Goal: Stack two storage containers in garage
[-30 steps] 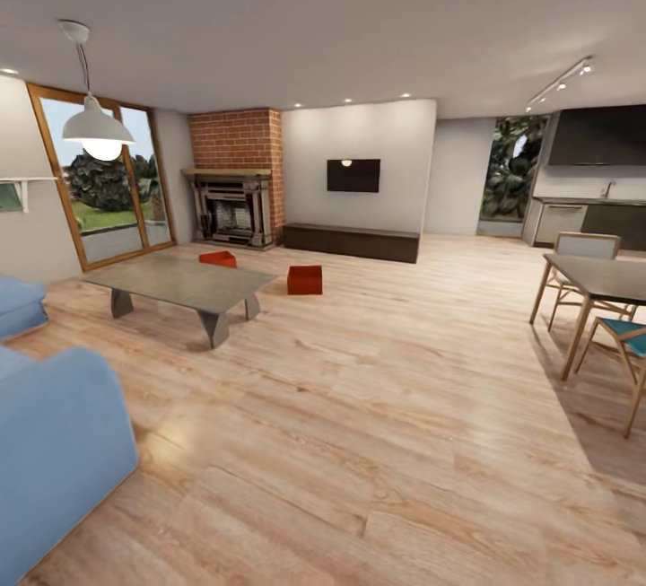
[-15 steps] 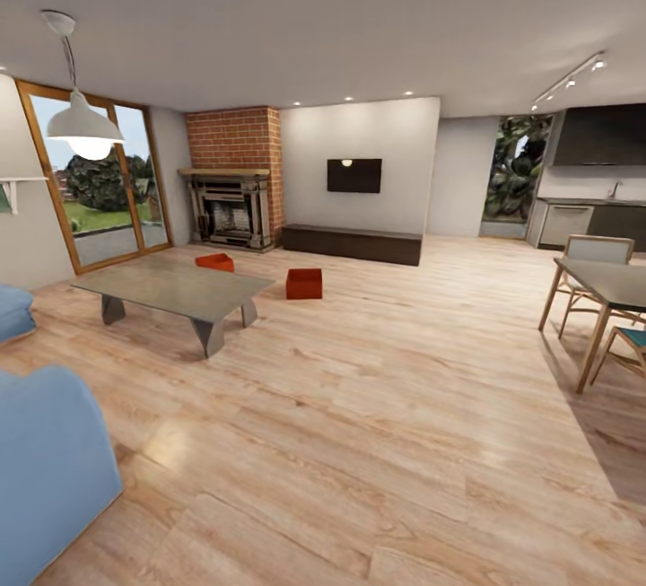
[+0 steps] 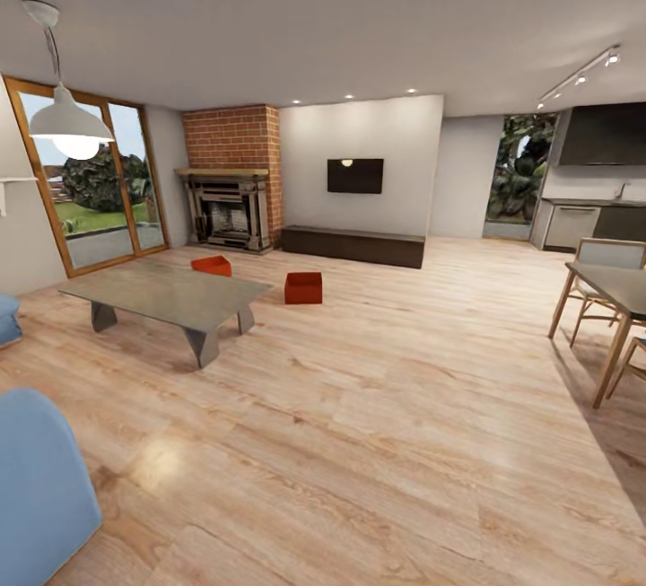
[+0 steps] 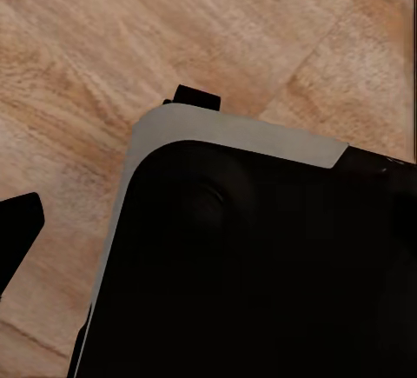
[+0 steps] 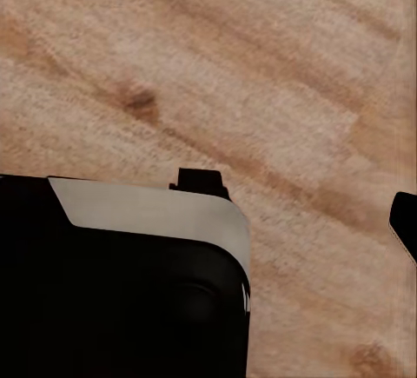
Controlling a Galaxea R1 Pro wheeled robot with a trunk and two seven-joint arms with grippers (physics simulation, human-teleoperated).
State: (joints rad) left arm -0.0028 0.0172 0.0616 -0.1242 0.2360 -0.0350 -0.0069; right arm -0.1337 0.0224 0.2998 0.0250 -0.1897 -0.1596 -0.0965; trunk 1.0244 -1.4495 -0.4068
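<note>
Sitting on wood-plank flooring [image 3: 377, 406] beyond coffee table [image 3: 166, 294]: 2 storage containers [image 3: 303, 287] [image 3: 212, 265]. Cannot tell jaw state.

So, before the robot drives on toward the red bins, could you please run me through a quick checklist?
1. Both bins in sight: ok, the near bin and the far bin sit on the wood floor.
2. Straight path to near bin: ok.
3. Far bin reachable: cannot tell, the coffee table partly hides it.
4. Grippers empty: ok, nothing held in the wrist views.
5. Sofa clearance on the left: cannot tell.
</note>
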